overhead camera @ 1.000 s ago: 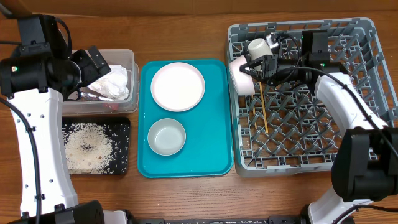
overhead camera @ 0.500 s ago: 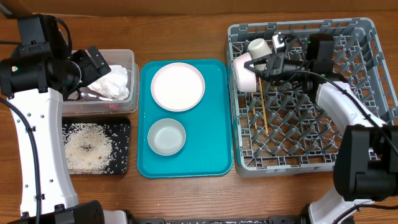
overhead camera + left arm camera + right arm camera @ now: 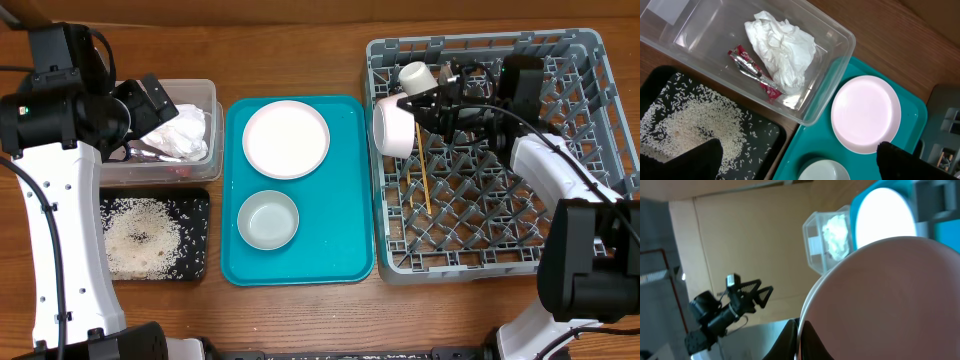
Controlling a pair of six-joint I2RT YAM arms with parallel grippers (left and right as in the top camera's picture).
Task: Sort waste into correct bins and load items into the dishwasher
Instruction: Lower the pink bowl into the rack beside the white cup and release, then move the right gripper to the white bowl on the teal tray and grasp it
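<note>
Clear tub (image 3: pixel 700 35) holds napkin (image 3: pixel 782 47) and wrapper (image 3: pixel 752 70); black tray (image 3: pixel 197 210) holds rice (image 3: pixel 695 125).

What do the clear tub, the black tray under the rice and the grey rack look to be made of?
The clear tub is likely glossy transparent plastic: its contents show through the walls. The black tray is probably matte plastic, dull and without glare, though that is less certain. The grey rack looks like moulded plastic, given its uniform lattice and pegs.
</note>
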